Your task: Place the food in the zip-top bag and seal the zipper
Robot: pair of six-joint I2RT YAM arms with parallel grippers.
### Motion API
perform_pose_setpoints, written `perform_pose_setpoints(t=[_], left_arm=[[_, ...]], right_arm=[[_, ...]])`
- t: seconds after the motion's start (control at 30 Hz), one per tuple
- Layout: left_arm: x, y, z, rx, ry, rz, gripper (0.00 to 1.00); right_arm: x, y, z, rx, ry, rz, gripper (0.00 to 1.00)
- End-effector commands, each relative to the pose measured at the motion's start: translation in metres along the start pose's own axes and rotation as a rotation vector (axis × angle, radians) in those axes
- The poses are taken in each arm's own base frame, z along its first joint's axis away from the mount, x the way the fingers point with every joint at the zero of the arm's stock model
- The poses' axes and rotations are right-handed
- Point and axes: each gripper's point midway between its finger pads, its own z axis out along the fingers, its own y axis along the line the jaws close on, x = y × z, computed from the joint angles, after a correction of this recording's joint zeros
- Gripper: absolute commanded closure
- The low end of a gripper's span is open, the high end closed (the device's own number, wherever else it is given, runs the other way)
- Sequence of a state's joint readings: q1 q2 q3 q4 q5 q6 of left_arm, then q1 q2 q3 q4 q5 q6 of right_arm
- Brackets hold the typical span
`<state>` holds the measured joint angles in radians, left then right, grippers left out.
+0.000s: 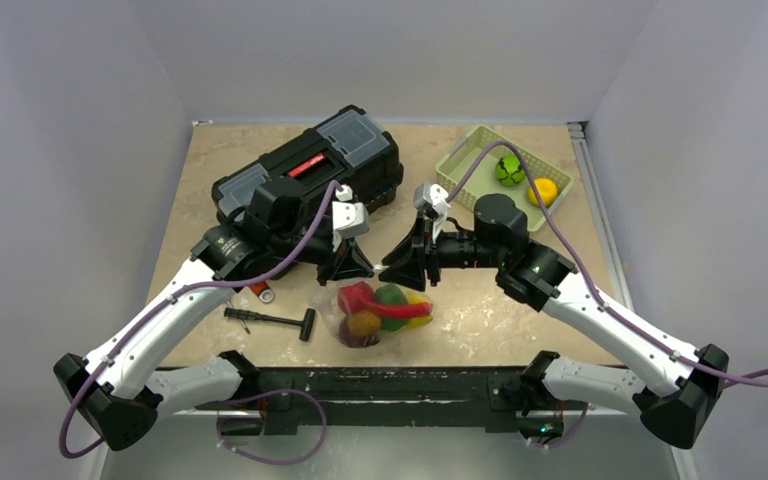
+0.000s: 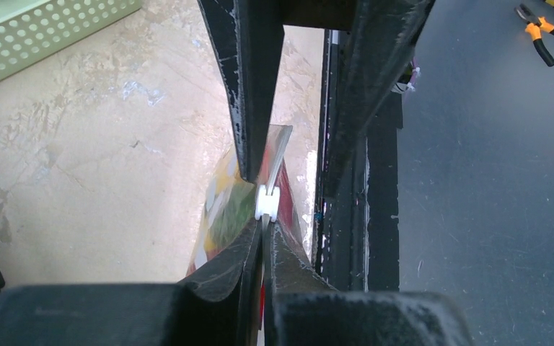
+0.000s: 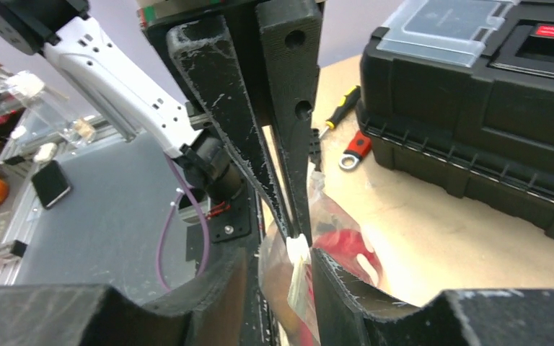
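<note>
I've got left gripper (image 2: 263,220) clamped on the zipper (image 2: 267,202), right gripper (image 3: 281,251) with jaws apart straddling it — zip-top bag (image 1: 380,318) sits below both near the table (image 1: 520,320) front edge, food (image 1: 392,297) inside.

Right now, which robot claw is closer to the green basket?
Right. The right gripper hangs left of the green basket and nearer the robot; the left gripper sits beyond it, farther left, by the black toolbox.
</note>
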<state>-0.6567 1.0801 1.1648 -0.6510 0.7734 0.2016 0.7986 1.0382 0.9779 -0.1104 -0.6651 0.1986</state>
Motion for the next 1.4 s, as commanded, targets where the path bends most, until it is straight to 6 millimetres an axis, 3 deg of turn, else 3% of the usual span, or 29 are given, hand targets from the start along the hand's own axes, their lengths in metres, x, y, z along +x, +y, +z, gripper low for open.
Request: perform_pose_setpoints(t=[0.0,0.3,0.57,0.77,0.9,1.0,1.07,1.37], left_arm=[[-0.023,-0.004,-0.001,0.032,-0.070,0.061,1.00],[-0.022,-0.004,0.000,0.036,-0.066,0.055,1.00],[-0.022,-0.004,0.000,0.037,-0.065,0.054,1.00],[-0.023,-0.004,0.000,0.037,-0.066,0.054,1.00],[-0.025,0.001,-0.001,0.004,-0.063,0.039,1.00],[-0.029,0.004,-0.004,-0.023,-0.073,0.038,0.76],[-0.030,0.003,-0.005,-0.024,-0.086,0.044,0.66],[-0.037,0.007,-0.003,-0.049,-0.142,0.041,0.49]], right_arm=[[-0.015,-0.013,-0.011,0.100,0.033,-0.148,0.65],[-0.008,-0.009,-0.015,0.064,0.093,-0.219,0.91],[-0.010,-0.009,-0.012,0.048,0.100,-0.234,0.89],[-0.015,-0.008,-0.005,0.028,0.071,-0.231,1.00],[-0.016,-0.015,-0.005,0.063,0.069,-0.234,1.00],[-0.021,-0.022,-0.011,0.134,0.020,-0.240,1.00],[-0.026,-0.021,-0.014,0.152,-0.016,-0.245,1.00],[-0.020,-0.019,-0.012,0.130,-0.002,-0.227,1.00]])
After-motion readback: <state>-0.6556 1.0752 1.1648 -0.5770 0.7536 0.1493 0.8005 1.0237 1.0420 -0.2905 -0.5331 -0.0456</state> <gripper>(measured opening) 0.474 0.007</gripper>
